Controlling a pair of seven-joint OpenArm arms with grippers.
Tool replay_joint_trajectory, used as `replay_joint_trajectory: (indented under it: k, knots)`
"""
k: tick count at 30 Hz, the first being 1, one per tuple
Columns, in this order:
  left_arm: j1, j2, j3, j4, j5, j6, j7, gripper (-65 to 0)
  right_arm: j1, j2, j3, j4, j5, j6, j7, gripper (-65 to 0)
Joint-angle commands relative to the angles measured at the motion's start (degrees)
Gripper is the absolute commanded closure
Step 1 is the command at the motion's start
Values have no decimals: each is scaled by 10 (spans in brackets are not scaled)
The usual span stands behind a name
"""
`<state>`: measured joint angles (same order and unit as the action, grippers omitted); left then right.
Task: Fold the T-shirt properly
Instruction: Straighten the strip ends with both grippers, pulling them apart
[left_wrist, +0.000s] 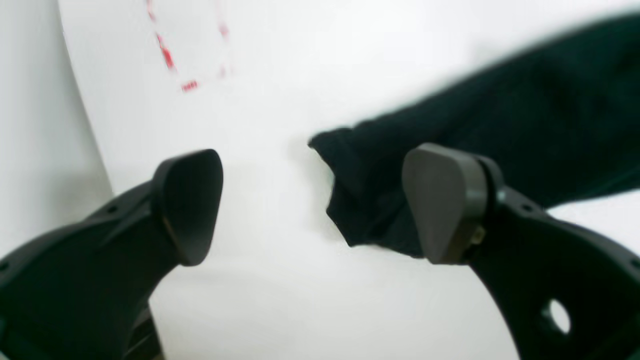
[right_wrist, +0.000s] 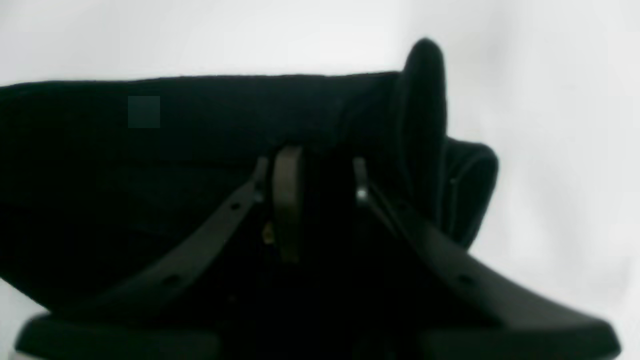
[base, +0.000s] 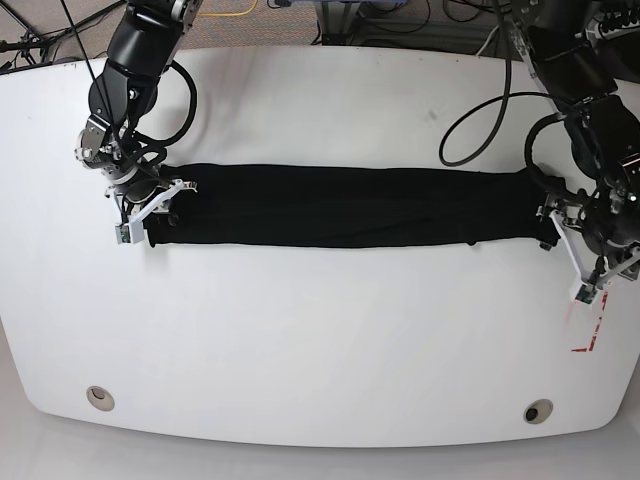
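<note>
T-shirt (base: 340, 205) end beside spread left fingers (left_wrist: 445, 200); right fingers (right_wrist: 287, 200) seemingly pinch it.

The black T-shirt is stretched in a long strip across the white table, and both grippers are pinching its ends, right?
Not both. The left gripper is open beside the T-shirt, as the left wrist view shows. Only the right gripper pinches an end.

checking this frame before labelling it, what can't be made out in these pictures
- T-shirt print and lettering: no view shows them; only black cloth, folded into a long strip.
- Right end effector grip: right wrist view is dark, pads merge with the cloth.
- Red markings on the table: blurred in left wrist view, cut by the edge in base view.
</note>
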<state>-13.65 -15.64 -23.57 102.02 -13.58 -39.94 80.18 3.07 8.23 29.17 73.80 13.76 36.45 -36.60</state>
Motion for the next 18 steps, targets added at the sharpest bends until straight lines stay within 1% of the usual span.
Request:
replay_joint_trajectory:
  k: [1,5,7,9,12,13,16,18]
  knots:
    - [-9,-6,8,11,-23,-1,-2,-560,-4,0,-3,-4,-28,-3,-48,-132]
    - [-6,-6,29,11,-28,-1,-2,-550,-4,0,-3,0,-27,-3,-48,-135]
    - [2,-4,39,11,-23,-1,-2,-518,-4,0,-3,6,-27,-2,-48,-136]
    - [13,-2,48,11,-18,-1,-2,-465,-4,0,-3,18,-27,-2,-49,-138]
    - [21,6,61,9,-14,-1,-5,-353,-4,-1,-3,41,-26,-2,-52,-140]
    - [26,8,65,8,-12,-1,-14,-301,-4,-1,-3,49,-26,-2,-55,-141]
    - [49,10,71,8,10,-1,-42,-149,-2,-1,-3,71,-18,-2,-77,-193]
    - [58,10,79,4,23,-1,-62,-76,4,-1,0,84,-2,-2,-91,-250]
